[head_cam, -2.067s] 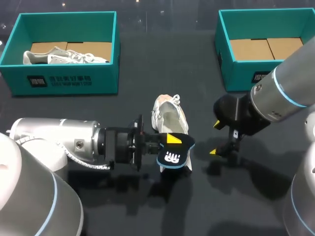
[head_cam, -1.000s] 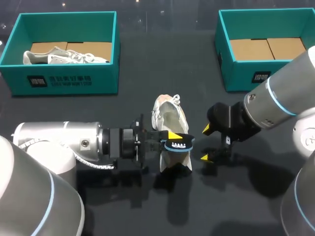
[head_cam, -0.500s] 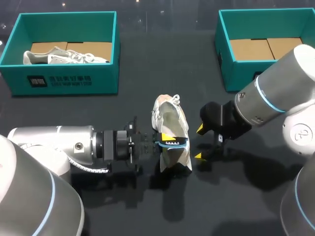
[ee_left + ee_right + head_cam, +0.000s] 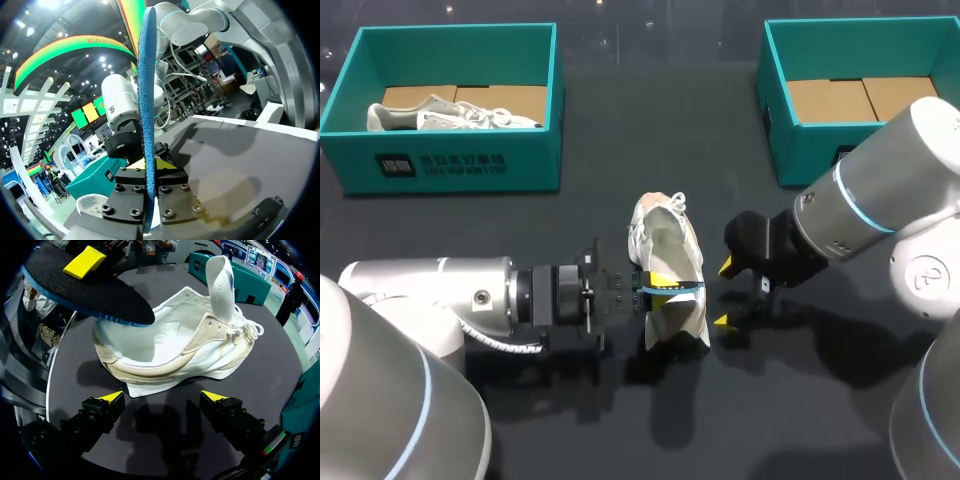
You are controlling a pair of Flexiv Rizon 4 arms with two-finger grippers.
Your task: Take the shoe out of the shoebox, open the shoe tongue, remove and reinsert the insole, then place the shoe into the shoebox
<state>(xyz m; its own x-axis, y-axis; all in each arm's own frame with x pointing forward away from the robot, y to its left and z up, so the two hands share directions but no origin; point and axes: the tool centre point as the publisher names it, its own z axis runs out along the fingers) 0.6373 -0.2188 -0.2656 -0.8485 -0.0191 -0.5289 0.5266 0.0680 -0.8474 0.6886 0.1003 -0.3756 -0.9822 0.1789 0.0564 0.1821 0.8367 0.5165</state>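
White shoe (image 4: 665,250): stands on the dark tabletop (image 4: 620,420), outside both boxes, roughly midway between them. Tongue (image 4: 220,280) is raised upright.

Insole (image 4: 673,290), black with a blue edge: held over the heel end of the shoe. Whether it touches the shoe cannot be told.

Left gripper (image 4: 150,167): fingers closed on the insole, one on each face, the insole standing edge-on between them.

Right gripper (image 4: 162,396): fingers spread wide with nothing between them, low over the tabletop just beside the shoe's side and not touching it.

Left teal shoebox (image 4: 440,165): at the far left, containing a second pale shoe (image 4: 450,115).

Right teal shoebox (image 4: 800,150): at the far right, its cardboard floor in view.
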